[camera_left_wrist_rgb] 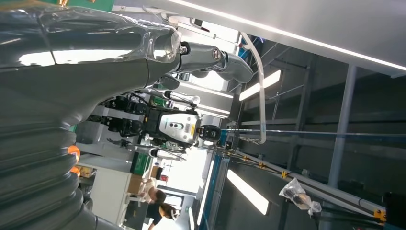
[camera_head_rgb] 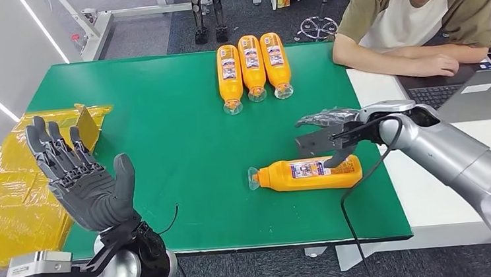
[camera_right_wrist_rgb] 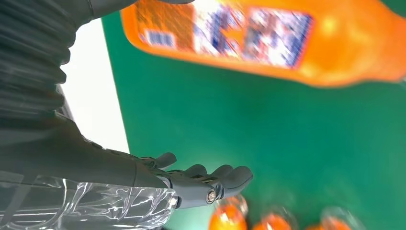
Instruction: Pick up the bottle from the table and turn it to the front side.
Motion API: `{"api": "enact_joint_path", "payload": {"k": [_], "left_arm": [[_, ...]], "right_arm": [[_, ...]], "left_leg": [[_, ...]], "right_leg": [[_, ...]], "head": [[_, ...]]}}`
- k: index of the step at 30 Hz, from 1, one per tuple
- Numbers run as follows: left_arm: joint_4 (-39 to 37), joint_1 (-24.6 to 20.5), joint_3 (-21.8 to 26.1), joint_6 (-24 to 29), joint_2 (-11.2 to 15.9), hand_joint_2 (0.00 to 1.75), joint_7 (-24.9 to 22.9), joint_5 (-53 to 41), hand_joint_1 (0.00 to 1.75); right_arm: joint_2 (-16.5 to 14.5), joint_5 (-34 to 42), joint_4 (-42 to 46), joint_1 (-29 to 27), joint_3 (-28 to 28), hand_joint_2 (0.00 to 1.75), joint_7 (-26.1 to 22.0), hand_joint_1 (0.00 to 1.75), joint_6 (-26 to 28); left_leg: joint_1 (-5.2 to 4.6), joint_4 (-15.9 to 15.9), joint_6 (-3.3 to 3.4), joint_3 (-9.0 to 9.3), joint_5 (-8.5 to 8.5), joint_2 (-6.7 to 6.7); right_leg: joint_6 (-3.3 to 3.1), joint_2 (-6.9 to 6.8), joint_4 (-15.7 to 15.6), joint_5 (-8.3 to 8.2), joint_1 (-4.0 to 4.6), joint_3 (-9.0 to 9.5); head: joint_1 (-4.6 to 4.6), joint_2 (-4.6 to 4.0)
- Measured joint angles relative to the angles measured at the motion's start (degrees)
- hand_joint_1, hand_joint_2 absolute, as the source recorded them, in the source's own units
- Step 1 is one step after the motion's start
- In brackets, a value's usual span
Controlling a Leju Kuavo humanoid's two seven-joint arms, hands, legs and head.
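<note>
Hovering just above the lone orange bottle [camera_head_rgb: 308, 174], my right hand [camera_head_rgb: 327, 138] is open, fingers apart, thumb tip touching or nearly touching its label. That bottle lies on its side on the green mat [camera_head_rgb: 177, 150], near the mat's right edge, well apart from three bottles [camera_head_rgb: 252, 67] at the far edge. My left hand [camera_head_rgb: 80, 178] is raised, spread, holding nothing.

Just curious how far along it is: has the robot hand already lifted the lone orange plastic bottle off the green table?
No, the orange plastic bottle lies on its side on the green table.
</note>
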State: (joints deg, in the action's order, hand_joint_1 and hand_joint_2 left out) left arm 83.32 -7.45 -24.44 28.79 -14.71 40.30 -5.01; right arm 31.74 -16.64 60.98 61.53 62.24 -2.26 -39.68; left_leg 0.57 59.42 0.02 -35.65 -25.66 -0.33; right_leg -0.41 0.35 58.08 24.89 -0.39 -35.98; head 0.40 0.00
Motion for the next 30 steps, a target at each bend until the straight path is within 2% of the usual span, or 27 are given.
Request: {"api": "enact_joint_path", "payload": {"k": [7, 15, 24, 26, 28, 30], "left_arm": [[-0.03, -0.01, 0.03, 0.53, 0.07, 1.75, 0.00, 0.04, 0.00], [-0.37, -0.08, 0.04, 0.78, 0.09, 1.75, 0.00, 0.19, 0.00], [-0.96, -0.07, 0.04, 0.81, 0.16, 1.75, 0.00, 0.02, 0.00], [-1.08, -0.08, 0.04, 0.82, 0.18, 1.75, 0.00, 0.02, 0.00], [-1.26, -0.11, 0.04, 0.79, 0.22, 1.75, 0.00, 0.02, 0.00], [-1.48, -0.23, 0.04, 0.74, 0.27, 1.75, 0.00, 0.02, 0.00]], "right_arm": [[3.26, -0.71, 0.77, -1.52, 5.93, 1.75, -0.24, 0.00, 5.37], [3.46, -2.13, -2.20, -5.09, 10.29, 1.75, -1.69, 0.00, 12.41], [3.31, -4.03, -7.72, -9.74, 12.22, 1.75, -4.10, 0.00, 22.10], [2.94, -4.89, -9.00, -10.19, 12.41, 1.75, -4.08, 0.70, 23.34], [2.32, -5.83, -10.44, -10.46, 12.55, 1.75, -4.25, 1.57, 24.49], [1.56, -6.51, -11.97, -10.50, 12.60, 1.75, -4.75, 1.75, 25.53]], "left_leg": [[0.01, 0.00, 0.03, 0.01, -0.02, 0.02], [0.02, -0.01, 0.03, 0.01, -0.02, 0.01], [0.01, -0.01, 0.07, -0.02, -0.05, 0.01], [0.01, -0.01, 0.08, -0.01, -0.05, 0.01], [0.02, -0.01, 0.08, 0.02, -0.06, 0.05], [0.03, -0.01, 0.08, 0.10, -0.06, 0.11]], "right_leg": [[0.00, 0.01, -0.01, 0.00, 0.01, 0.00], [0.00, 0.00, 0.00, 0.01, 0.02, 0.00], [0.02, -0.02, -0.01, 0.02, 0.01, 0.01], [0.02, -0.01, -0.01, 0.02, 0.01, 0.01], [0.02, 0.01, -0.01, 0.02, 0.01, 0.03], [0.02, 0.05, -0.01, 0.02, 0.02, 0.09]], "head": [[-0.01, -0.01], [-0.01, 0.00], [0.00, 0.00], [0.00, 0.00], [0.00, 0.00], [-0.01, 0.00]]}}
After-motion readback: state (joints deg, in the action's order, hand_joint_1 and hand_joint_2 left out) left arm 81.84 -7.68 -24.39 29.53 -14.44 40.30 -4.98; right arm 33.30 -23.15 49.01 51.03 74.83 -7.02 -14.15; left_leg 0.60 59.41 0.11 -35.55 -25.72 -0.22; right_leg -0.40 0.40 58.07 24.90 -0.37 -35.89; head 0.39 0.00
